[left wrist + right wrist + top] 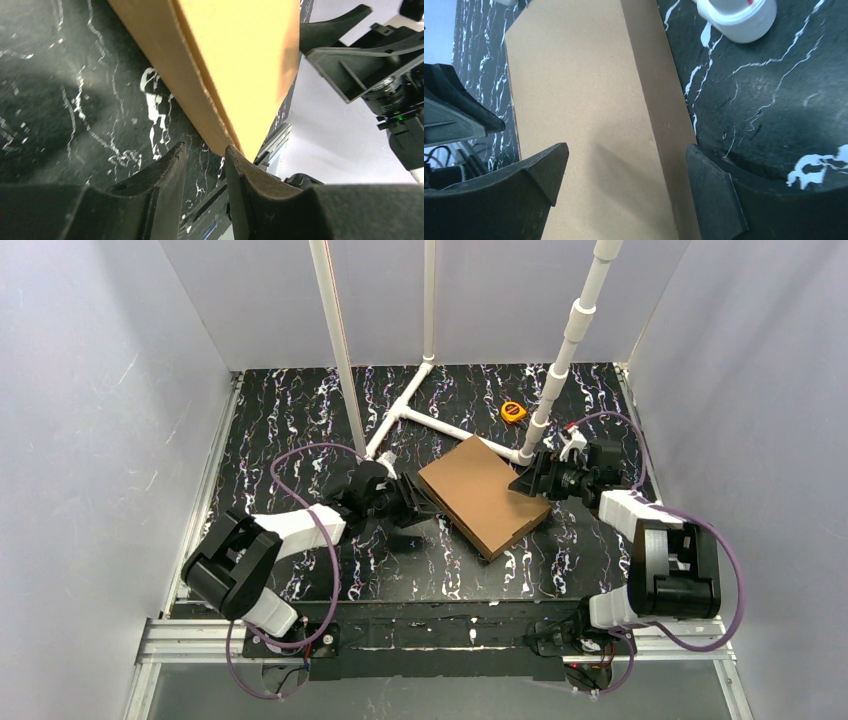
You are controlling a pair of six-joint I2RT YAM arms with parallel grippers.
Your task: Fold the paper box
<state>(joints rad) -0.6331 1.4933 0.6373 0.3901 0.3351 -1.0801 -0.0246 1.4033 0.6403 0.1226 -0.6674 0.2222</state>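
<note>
Right tool [626, 150] straddles paper box [483, 495], long axis far-left to near-right.

The paper box [485, 495] fills the middle of the desk [300, 420], hemmed by the left pincer [410, 502] and right pincer [528, 483]. Behind, the white pipe frame [440, 425] bars the far side, and its slanted pipe [565, 350] rises just beside the right pincer. Bare desk lies open in front of the box

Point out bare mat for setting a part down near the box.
Free: back-left mat, between side rail and PVC frame; near strip between paper box and arm bases. Crowded: left gripper and right gripper flank the box, tape measure behind.
</note>
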